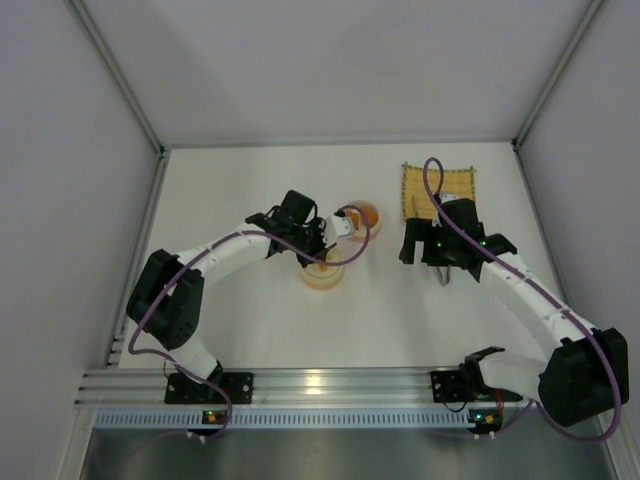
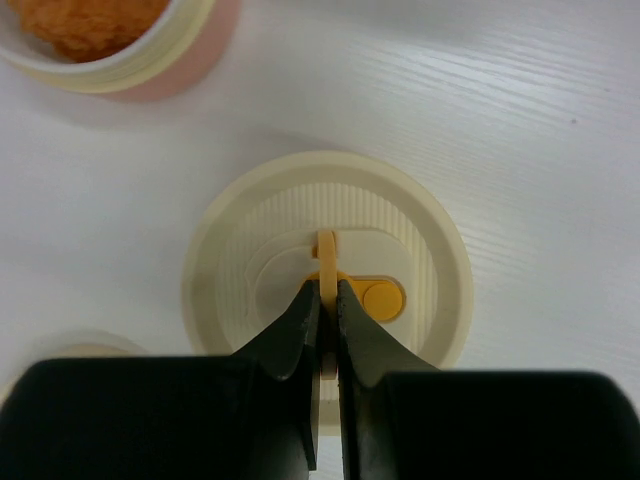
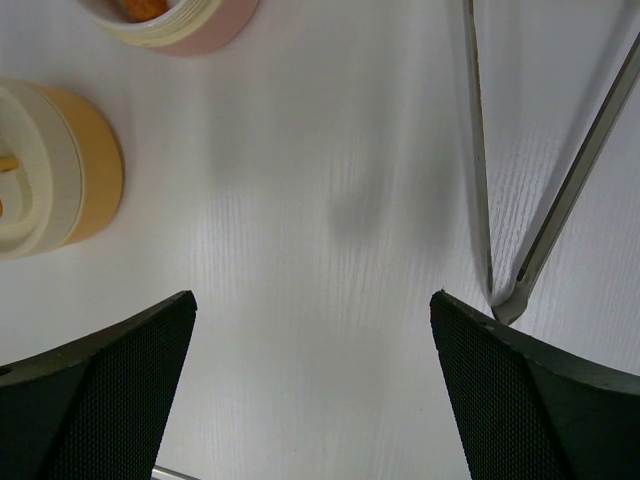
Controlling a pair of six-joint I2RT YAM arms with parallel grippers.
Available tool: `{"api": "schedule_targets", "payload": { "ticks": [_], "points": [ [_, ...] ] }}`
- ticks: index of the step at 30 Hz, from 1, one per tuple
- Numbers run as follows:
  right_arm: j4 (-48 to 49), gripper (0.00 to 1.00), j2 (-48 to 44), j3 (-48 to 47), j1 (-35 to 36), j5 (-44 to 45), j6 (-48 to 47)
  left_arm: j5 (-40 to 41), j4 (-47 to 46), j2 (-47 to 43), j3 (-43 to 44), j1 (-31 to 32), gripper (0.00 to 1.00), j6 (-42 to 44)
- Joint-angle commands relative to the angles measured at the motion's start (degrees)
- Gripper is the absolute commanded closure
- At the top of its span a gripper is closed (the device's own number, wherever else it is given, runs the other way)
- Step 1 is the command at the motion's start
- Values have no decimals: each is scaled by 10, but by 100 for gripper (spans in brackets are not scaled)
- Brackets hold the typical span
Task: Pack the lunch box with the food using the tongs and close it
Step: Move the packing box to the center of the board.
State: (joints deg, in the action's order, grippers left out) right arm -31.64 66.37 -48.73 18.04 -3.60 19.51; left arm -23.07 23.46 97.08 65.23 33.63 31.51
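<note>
Pinching the yellow tab point(image 2: 326, 246) of the cream lid point(image 2: 420, 250) with the left claw point(image 2: 327, 292), clenched tight, lid capping a yellow bowl point(image 3: 95, 170). Up at 11 o'clock, pink bowl point(image 2: 215, 40) with orange food point(image 2: 90, 20) inside. Holding the right claw point(image 3: 312, 300) released over bare desk point(image 3: 320, 150), tongs point(image 3: 480, 150) lying flat at 2 o'clock, V-joint just beside one finger.

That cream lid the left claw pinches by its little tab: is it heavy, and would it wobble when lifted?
Probably light: the cream lid looks like thin ribbed plastic. It may tilt or swing, since the left gripper is shut only on the narrow upright tab at its centre. Likely stiff enough to keep its round shape.
</note>
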Motion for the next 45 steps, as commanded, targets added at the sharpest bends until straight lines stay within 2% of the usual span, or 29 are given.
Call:
{"api": "schedule_targets", "payload": {
  "ticks": [1,7,19,22,25,26,29,37,40,45],
  "points": [
    [0,1,-19,-12,-10,-4,-3,-3,242,51,-85,38,100,42],
    [-1,1,-21,-13,-10,-4,-3,-16,299,26,-114,70,100,95],
    [-2,1,-21,-16,-10,-8,-3,-20,319,-49,-163,210,99,104],
    [-5,1,-23,-16,-10,-4,-4,-22,330,-41,-158,214,94,109],
    [-5,1,-23,-17,-10,-6,-3,-22,333,-34,-149,214,80,109],
    [-5,1,-23,-16,-11,-6,-3,-22,334,-36,-146,214,73,109],
    [-4,1,-23,-19,-10,-9,-3,-15,339,-50,-125,214,63,110],
    [0,1,-17,-20,-10,-18,-3,0,373,-89,-42,214,55,103],
    [1,1,-16,-20,-10,-20,-2,8,369,-102,-12,214,49,91],
    [2,1,-16,-22,-10,-24,-2,28,347,-118,5,213,47,72]
  ]
}}
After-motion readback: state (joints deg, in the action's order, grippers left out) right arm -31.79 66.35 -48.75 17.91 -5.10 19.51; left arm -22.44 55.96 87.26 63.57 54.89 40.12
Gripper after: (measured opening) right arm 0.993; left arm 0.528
